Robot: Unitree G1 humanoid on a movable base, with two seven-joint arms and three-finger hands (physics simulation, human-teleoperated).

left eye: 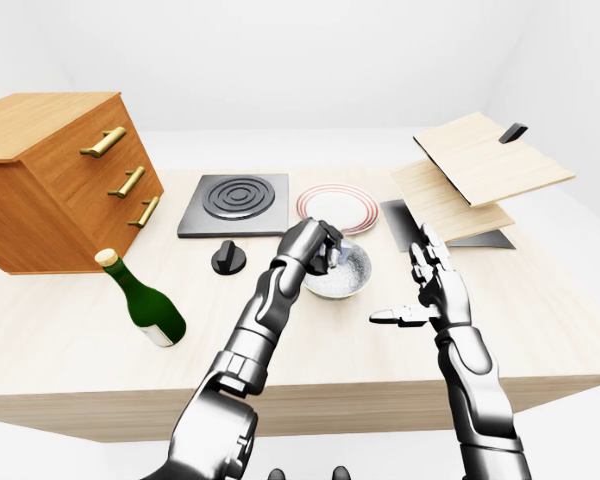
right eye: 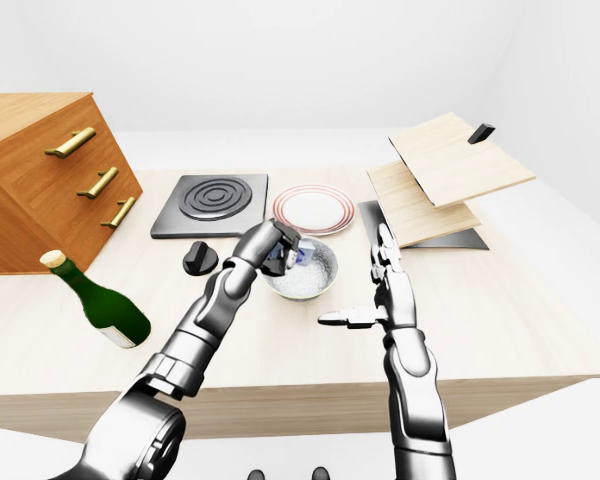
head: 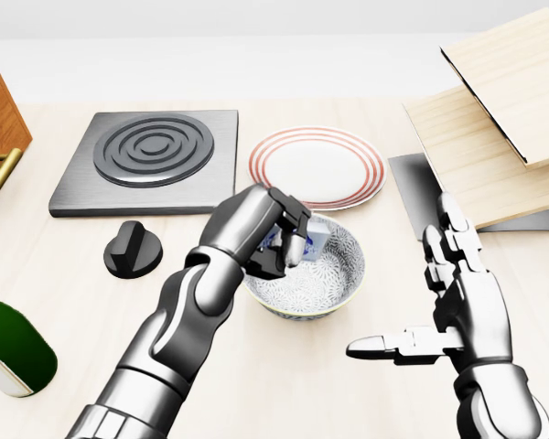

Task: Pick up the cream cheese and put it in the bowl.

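The patterned bowl (head: 348, 274) stands on the wooden table, below the red-rimmed plate in the head view. My left hand (head: 279, 242) hangs over the bowl's left rim, its fingers curled round the cream cheese (head: 315, 240), a small white and blue box that is mostly hidden by the fingers. The box shows by the bowl's rim; I cannot tell whether it touches the bottom. My right hand (head: 421, 293) is open and empty to the right of the bowl, palm towards it, thumb pointing left, just above the table.
A red-rimmed plate (head: 316, 165) and a grey hob plate (head: 151, 155) lie above the bowl, with a black knob (head: 133, 249) to the left. A green bottle (left eye: 145, 300) and a wooden drawer cabinet (left eye: 60, 170) stand at the left. Wooden boards (head: 494, 119) lean over a dark tray (head: 404, 187) at the right.
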